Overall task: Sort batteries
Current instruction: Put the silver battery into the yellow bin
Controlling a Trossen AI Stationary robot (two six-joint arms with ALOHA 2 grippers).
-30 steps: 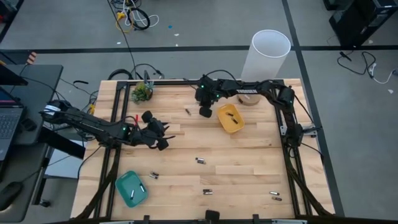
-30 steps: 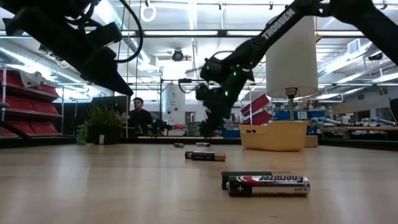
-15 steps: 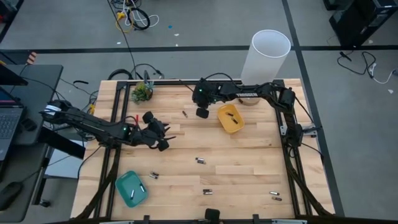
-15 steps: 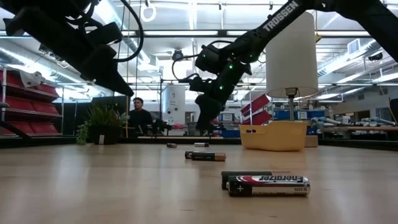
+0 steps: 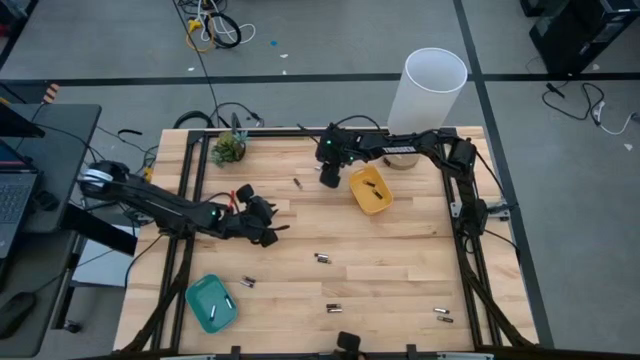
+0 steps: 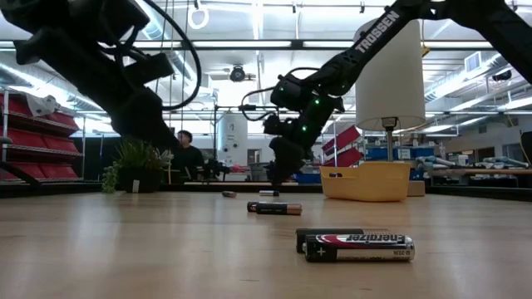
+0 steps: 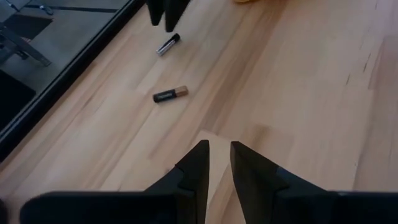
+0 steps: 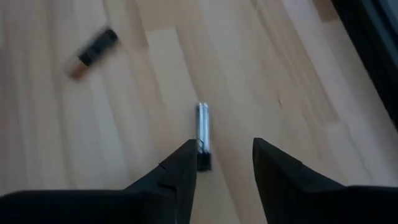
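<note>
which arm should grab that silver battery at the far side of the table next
Right. The right gripper hangs open just above the silver battery, beside the yellow tray. The left gripper sits empty nearer mid-table.

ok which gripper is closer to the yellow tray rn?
Right. The right gripper hangs just beside the yellow tray, on its plant side. The left gripper is well away, out toward the table's left half, nearer the teal tray.
</note>
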